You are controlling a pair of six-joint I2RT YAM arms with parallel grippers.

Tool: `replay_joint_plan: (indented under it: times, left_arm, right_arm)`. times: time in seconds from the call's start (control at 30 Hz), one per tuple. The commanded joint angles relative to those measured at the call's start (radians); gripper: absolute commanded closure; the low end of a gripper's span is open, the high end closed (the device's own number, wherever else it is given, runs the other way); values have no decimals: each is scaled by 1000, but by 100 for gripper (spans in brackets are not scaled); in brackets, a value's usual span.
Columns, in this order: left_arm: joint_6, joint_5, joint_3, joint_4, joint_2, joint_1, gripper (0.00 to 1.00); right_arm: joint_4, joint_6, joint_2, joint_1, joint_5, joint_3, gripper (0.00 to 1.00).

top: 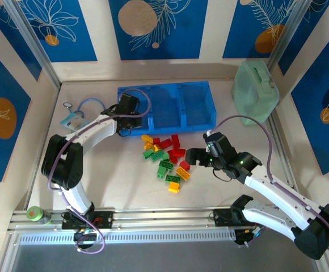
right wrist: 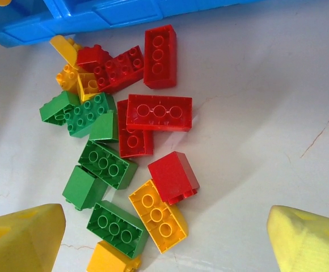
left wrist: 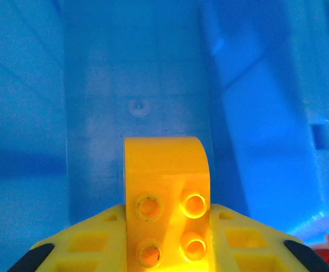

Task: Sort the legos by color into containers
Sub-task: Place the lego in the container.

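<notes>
My left gripper point(left wrist: 167, 249) clamps a yellow, four-studded, round-topped lego point(left wrist: 164, 170) over the blue tray point(left wrist: 266, 113); my right gripper point(right wrist: 164, 238) gapes wide.

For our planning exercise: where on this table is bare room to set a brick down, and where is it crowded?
Bare table lies between the lego pile and the near rail. A narrow strip separates the blue tray from the pale green box. Crowded: below the tray, around the pile and the right gripper.
</notes>
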Motion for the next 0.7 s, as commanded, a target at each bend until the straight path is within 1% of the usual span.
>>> replay_joint_plan:
  times: [0.0, 0.1, 0.13, 0.17, 0.2, 0.23, 0.3, 0.4, 0.67]
  left_arm:
    - [25, 24, 66, 11, 50, 24, 71]
    - [27, 25, 97, 3, 90, 39, 68]
    - [29, 27, 104, 0, 99, 44, 65]
    - [31, 27, 106, 4, 104, 47, 60]
    - [30, 25, 109, 4, 108, 50, 52]
    - [30, 23, 109, 4, 110, 54, 47]
    - [30, 23, 108, 7, 114, 62, 40]
    - [29, 44, 109, 13, 123, 81, 37]
    - [44, 52, 97, 17, 121, 140, 38]
  right_arm:
    - [-6, 8, 12, 7, -21, -2, 8]
    - [-14, 5, 23, 9, -20, 5, 8]
    - [-17, 6, 23, 9, -19, 6, 8]
    - [-18, 6, 22, 9, -20, 6, 8]
    - [-18, 6, 20, 11, -20, 5, 8]
    - [-20, 5, 20, 11, -18, 5, 8]
    - [-23, 7, 14, 11, -16, 7, 8]
    - [-27, 5, 11, 11, -14, 9, 8]
    - [-33, 8, 9, 15, -13, 8, 8]
